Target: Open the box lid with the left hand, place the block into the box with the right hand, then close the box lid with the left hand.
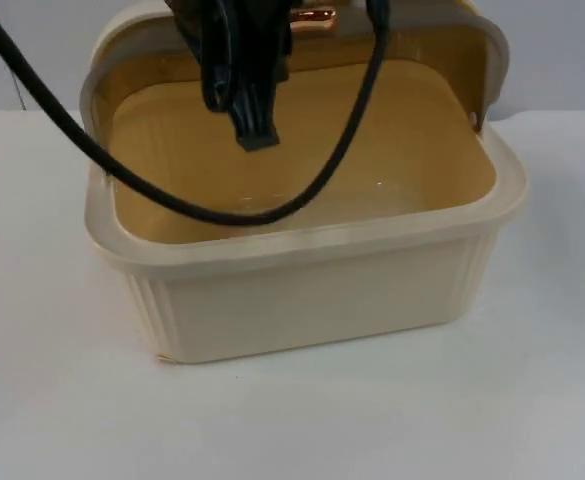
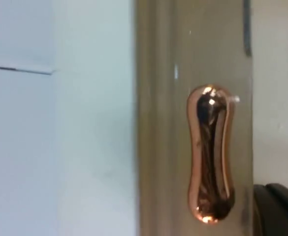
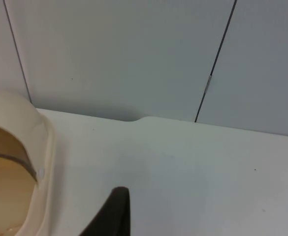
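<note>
The cream box (image 1: 312,300) is sitting open on the tabletop (image 1: 52,400), its lid (image 1: 477,60) standing upright. The left tool (image 1: 255,135) is hanging over the interior beside the copper handle (image 2: 209,155); its spread cannot be told.

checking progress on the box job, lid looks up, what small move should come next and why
Probably bring the right gripper off to fetch the block. The lid stands raised behind the cream box, the left gripper is up at its copper handle, and the box's tan inside looks empty, so filling it appears to be the next step. The right gripper is over the white table beside the box.
</note>
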